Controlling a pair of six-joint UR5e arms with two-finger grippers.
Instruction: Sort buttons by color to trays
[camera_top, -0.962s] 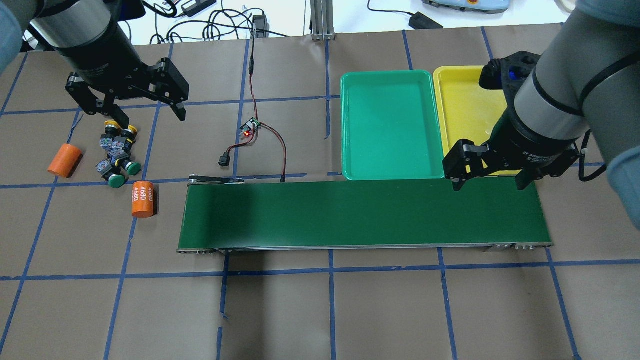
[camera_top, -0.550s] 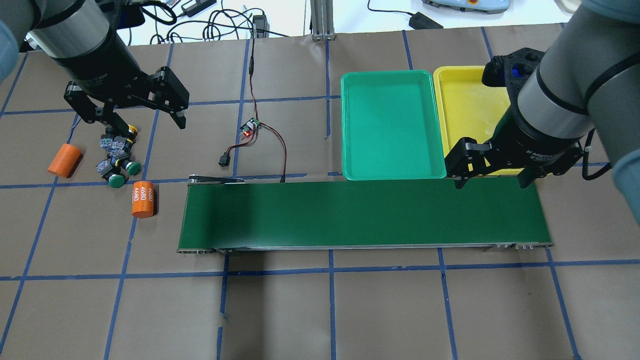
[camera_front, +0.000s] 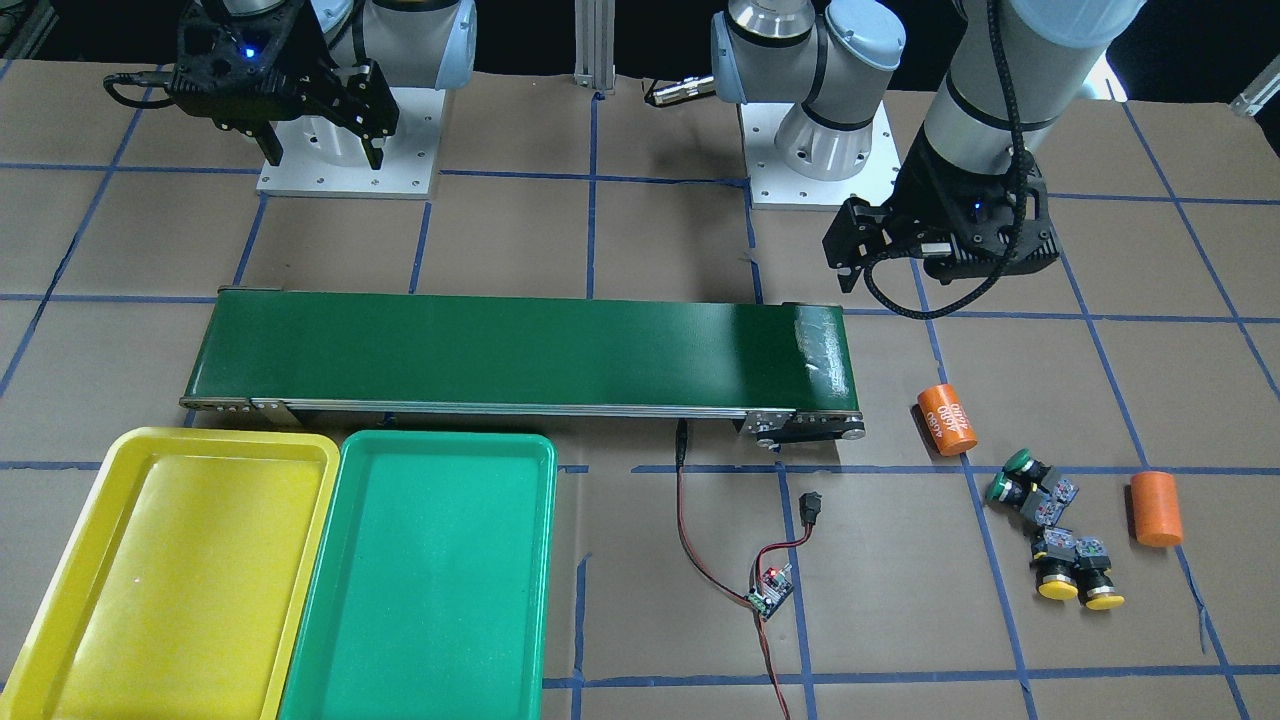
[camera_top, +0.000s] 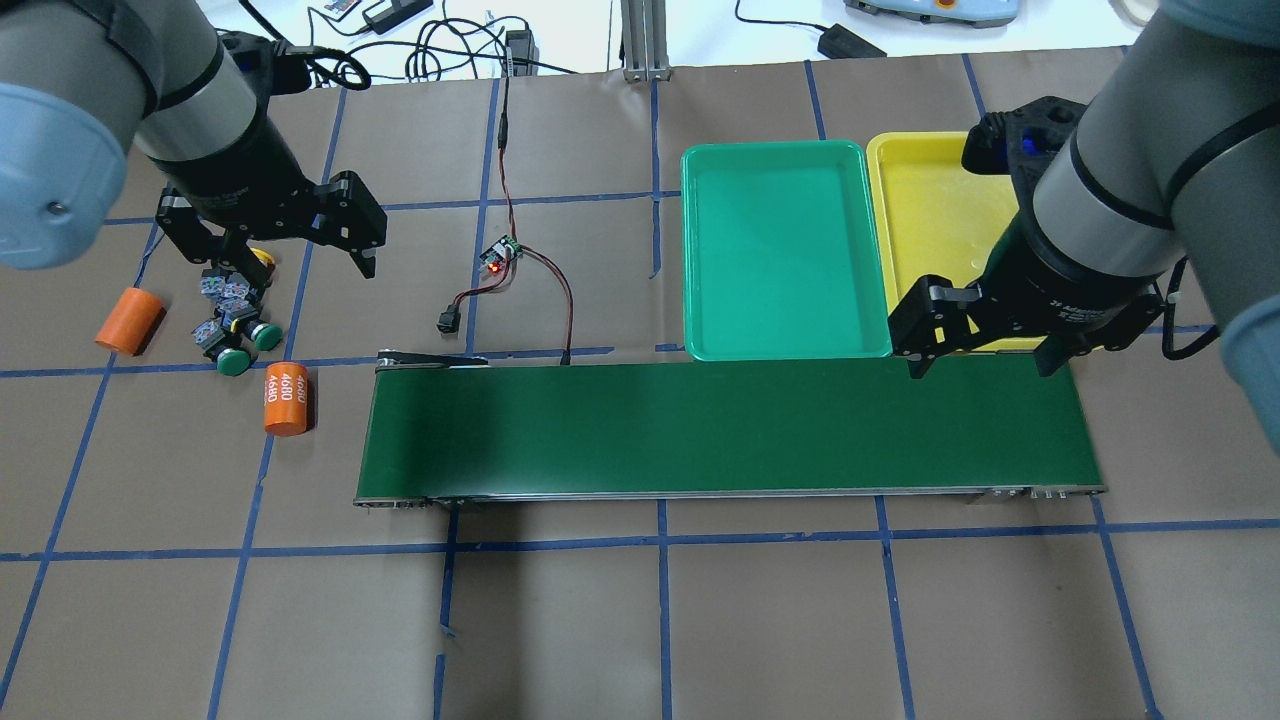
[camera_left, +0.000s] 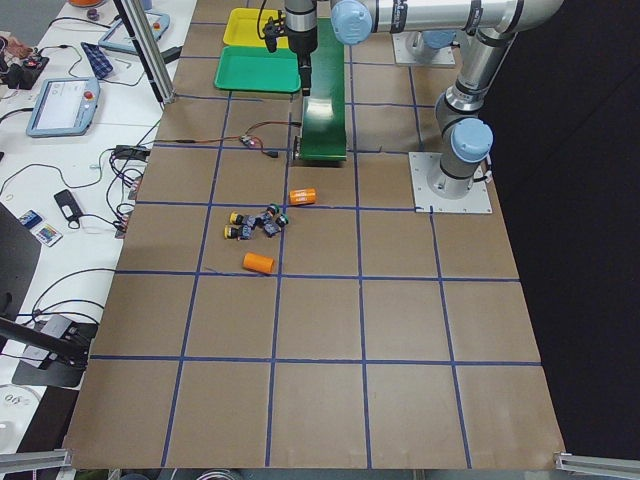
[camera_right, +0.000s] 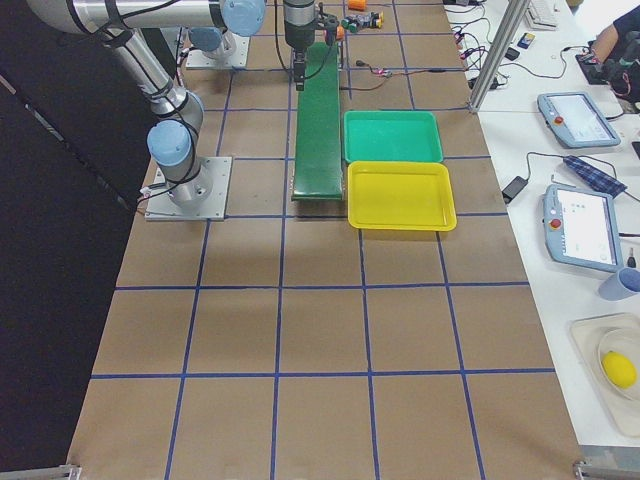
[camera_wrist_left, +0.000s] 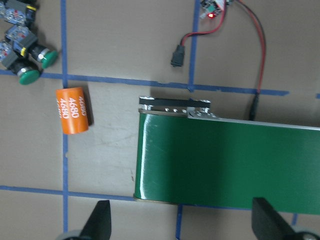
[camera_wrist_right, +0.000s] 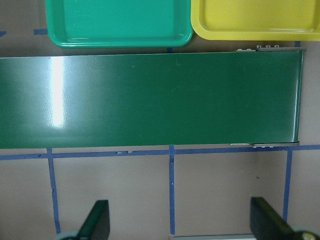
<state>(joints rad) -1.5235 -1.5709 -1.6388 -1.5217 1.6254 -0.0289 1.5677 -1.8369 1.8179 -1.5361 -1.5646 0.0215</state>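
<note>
Four buttons (camera_top: 236, 312) lie in a tight cluster on the table at the left, two green-capped (camera_top: 232, 362) and two yellow-capped (camera_front: 1078, 592). My left gripper (camera_top: 282, 252) is open and empty. It hangs over the conveyor's left end and hides part of the yellow caps in the overhead view. The left wrist view shows the green buttons (camera_wrist_left: 35, 65) at top left. My right gripper (camera_top: 980, 365) is open and empty over the conveyor's right end. The green tray (camera_top: 780, 250) and the yellow tray (camera_top: 925, 215) stand side by side and hold nothing.
A long dark-green conveyor belt (camera_top: 730, 430) runs across the middle. Two orange cylinders (camera_top: 129, 320) (camera_top: 286, 398) flank the buttons, one printed "4680". A small circuit board (camera_top: 503, 255) with red and black wires lies beyond the belt's left end.
My left gripper has come down a little, staying open over the conveyor's left end. The right gripper has barely moved. No button has moved.
</note>
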